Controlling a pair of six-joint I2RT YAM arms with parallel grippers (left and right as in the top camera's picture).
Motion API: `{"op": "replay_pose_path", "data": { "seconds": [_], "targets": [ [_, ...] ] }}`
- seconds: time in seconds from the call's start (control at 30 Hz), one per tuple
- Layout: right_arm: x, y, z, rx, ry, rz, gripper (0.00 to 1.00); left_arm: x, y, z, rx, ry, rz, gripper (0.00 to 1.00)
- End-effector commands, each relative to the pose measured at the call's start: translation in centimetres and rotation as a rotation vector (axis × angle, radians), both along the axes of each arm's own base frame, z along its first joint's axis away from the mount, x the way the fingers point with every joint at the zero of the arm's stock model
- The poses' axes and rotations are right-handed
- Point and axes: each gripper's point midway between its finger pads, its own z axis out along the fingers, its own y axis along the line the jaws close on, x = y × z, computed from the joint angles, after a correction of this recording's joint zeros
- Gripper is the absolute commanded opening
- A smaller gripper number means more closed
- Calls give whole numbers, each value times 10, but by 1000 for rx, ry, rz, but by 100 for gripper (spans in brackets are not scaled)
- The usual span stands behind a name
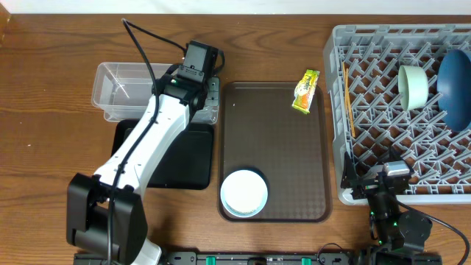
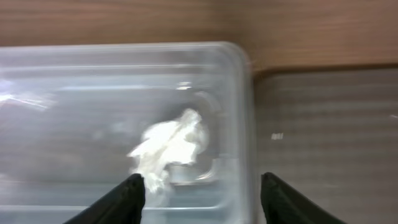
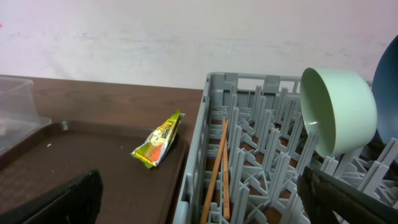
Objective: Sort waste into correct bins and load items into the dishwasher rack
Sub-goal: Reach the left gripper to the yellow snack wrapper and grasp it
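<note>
One tissue (image 2: 168,148), one wrapper (image 1: 306,91), two chopsticks (image 3: 219,168), one mint bowl (image 1: 413,86), one white bowl (image 1: 244,193), one dish (image 1: 458,77) — left gripper (image 2: 203,182), right gripper (image 3: 199,182): jaws released.

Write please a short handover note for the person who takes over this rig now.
Left pincer: open, above the clear tub; the tissue wad lies in it.
Right pincer: open, empty, by the near corner of the rack.
Done: mint-green bowl, blue dish and chopsticks are in the rack.
To do: snack wrapper and white bowl, both on the brown tray. Pink cup and food scraps not in view.
</note>
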Motion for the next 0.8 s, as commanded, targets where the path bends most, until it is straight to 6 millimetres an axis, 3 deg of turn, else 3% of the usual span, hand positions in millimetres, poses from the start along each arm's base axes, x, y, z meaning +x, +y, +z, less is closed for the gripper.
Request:
{"op": "replay_pose_path", "data": {
  "seconds": [0.0,0.17,0.33,0.57,0.77],
  "targets": [
    [0,1,-1,-1,-1,7,99,-1,-36,28,-165,-47,-101,62],
    [0,1,-1,-1,-1,7,99,2,-85,33,-222,-98,-298,62],
    [0,1,-1,-1,-1,7,99,2,-129,3,-184,-94,-443,62],
    [0,1,-1,-1,-1,7,99,-6,-214,-23,-322,-136,-668,63],
    [0,1,-1,-1,-1,6,99,-11,-260,-59,-343,-167,-742,63]
  ]
}}
